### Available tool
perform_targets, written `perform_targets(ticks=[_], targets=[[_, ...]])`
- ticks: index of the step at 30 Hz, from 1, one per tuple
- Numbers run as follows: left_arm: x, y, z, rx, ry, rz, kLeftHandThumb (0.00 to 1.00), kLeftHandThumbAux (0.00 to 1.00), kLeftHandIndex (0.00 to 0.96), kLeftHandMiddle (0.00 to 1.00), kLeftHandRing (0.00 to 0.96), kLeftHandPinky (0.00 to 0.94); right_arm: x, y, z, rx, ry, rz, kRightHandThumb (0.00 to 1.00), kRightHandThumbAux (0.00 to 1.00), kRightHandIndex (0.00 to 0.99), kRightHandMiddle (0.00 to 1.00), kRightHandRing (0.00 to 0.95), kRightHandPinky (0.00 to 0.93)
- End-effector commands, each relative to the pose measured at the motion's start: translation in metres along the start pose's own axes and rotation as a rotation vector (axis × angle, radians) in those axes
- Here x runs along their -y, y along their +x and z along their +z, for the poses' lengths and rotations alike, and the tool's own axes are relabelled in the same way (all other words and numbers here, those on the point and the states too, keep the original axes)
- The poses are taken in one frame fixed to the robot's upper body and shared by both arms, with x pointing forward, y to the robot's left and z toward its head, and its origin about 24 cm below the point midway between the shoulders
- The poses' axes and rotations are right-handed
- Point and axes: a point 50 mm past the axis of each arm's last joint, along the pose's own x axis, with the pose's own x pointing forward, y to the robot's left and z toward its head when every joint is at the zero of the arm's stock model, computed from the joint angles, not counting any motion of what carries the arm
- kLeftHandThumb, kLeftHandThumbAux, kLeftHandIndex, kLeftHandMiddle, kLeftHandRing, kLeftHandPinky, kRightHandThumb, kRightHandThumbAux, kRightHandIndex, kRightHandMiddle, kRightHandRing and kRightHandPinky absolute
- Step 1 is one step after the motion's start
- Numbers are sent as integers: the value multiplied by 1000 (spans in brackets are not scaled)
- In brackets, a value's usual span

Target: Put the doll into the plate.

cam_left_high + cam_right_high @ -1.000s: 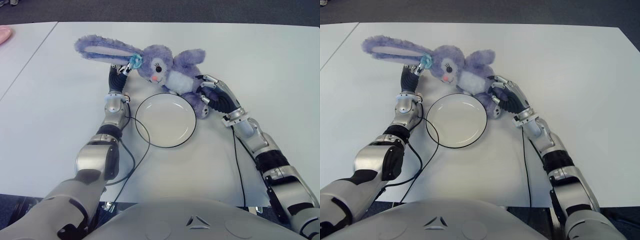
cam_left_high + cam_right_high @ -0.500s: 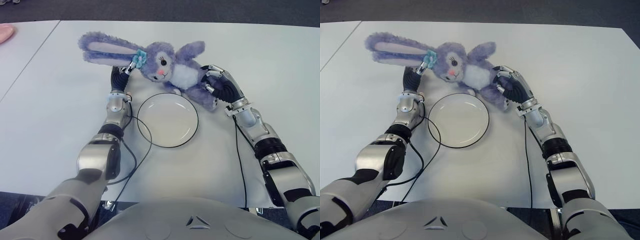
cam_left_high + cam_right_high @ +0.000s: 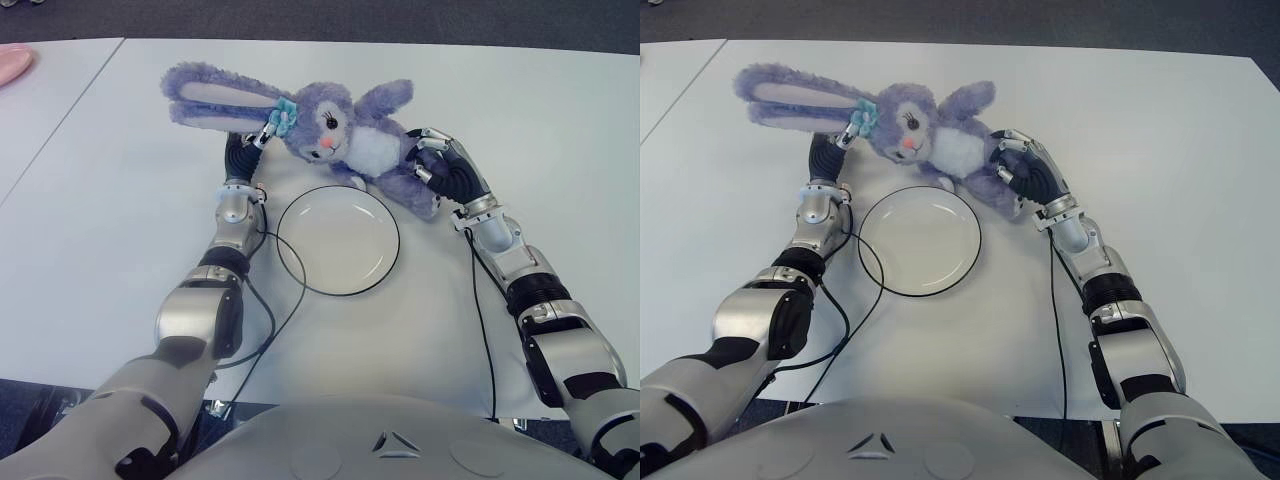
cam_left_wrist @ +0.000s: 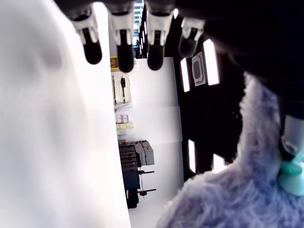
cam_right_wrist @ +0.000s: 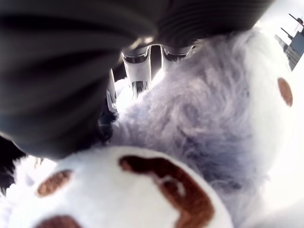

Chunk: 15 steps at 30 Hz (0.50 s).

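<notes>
The doll (image 3: 340,130) is a purple plush bunny with long ears and a teal bow, held just beyond the far rim of the white plate (image 3: 338,245). My right hand (image 3: 432,168) is shut on its legs; in the right wrist view the fingers (image 5: 137,71) wrap the fur next to a white foot sole (image 5: 142,199). My left hand (image 3: 250,140) is under the head and ear, near the bow. Its fingertips (image 4: 124,61) are straight and spread, with the doll's fur (image 4: 223,199) beside them. The plate holds nothing.
The white table (image 3: 120,200) has a seam on its left side and a dark floor past its far edge. A pink object (image 3: 12,62) sits at the far left corner. Black cables (image 3: 285,300) trail from both wrists toward the near edge.
My right hand has moved slightly away from the plate toward the far side, taking the doll's legs with it. The doll's head and ears have shifted slightly right. The left hand has barely moved.
</notes>
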Motion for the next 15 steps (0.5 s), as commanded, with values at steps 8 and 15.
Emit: perform_targets(ticks=[8,15], targets=[[-9,-100,-113,-544,28,21,0,503,67,117,118,118,-5,6,3,60,-81,-30,687,715,417,446,467,449],[-8,-100,-113,-540,27,17,0,498,73,118,118,119,-9,6,1,57,-131,-35,522,558,261,290,296,283]])
